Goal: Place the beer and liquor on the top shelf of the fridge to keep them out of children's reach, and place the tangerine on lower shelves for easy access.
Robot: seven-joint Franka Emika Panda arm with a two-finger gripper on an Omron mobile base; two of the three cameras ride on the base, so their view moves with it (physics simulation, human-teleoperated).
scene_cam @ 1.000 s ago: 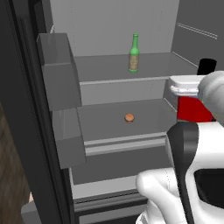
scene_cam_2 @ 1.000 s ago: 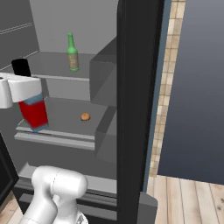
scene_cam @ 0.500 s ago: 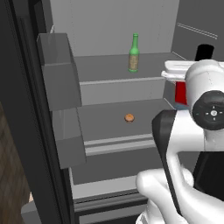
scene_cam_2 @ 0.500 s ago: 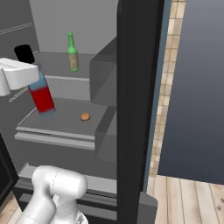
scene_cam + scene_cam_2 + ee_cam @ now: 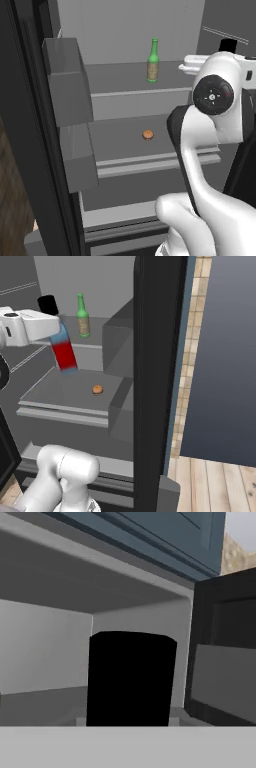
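Observation:
My gripper (image 5: 52,331) is shut on the liquor (image 5: 65,354), a red and blue bottle. It hangs tilted above the left part of the lower shelf (image 5: 60,393), near the front lip of the top shelf (image 5: 115,75). Its black cap (image 5: 131,679) rises close in the hand view and peeks over the hand (image 5: 227,46) in the left base view. The beer (image 5: 153,62), a slim green bottle, stands upright on the top shelf, and it also shows from the right (image 5: 82,318). On the lower shelf lies the tangerine (image 5: 147,134), also seen from the right (image 5: 97,389).
The fridge stands open, with boxy grey door bins on the left door (image 5: 67,85) and on the black right door (image 5: 120,346). My own white arm (image 5: 210,125) hides the fridge's right side in the left base view. Wooden floor (image 5: 215,481) lies to the right.
The gripper has carried the liquor up and further in toward the shelves, and the bottle now tilts more. The beer and the tangerine have not moved.

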